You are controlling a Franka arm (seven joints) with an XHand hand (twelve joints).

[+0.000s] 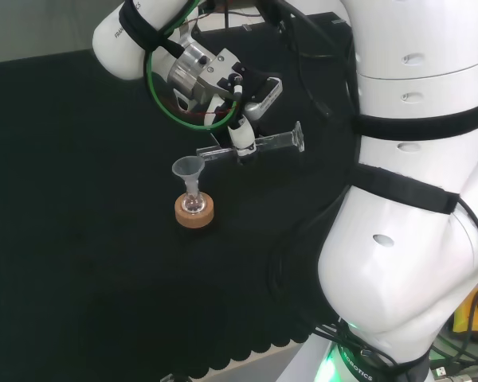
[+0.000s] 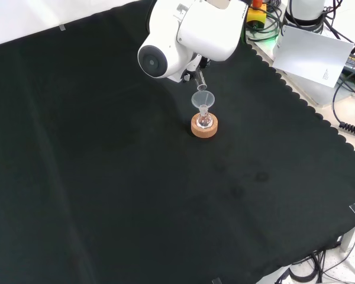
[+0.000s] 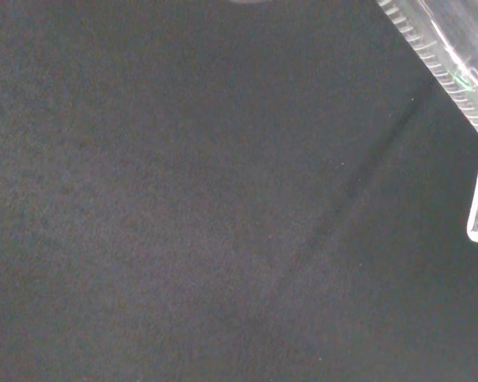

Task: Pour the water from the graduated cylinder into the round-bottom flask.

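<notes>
My hand (image 1: 240, 131) grips the measuring tube (image 1: 255, 146), fingers curled round its middle, tipped nearly level above the black cloth (image 1: 80, 239). Its open end hangs just above and beside the funnel (image 1: 188, 168), which sits in the small flask (image 1: 193, 203) on a cork ring (image 1: 194, 212). Bare cloth lies on every side of the ring, with the scalloped cloth edge (image 2: 296, 97) well apart.

readable text: none | graduated cylinder (image 3: 446, 60): scale marks, no legible figures
</notes>
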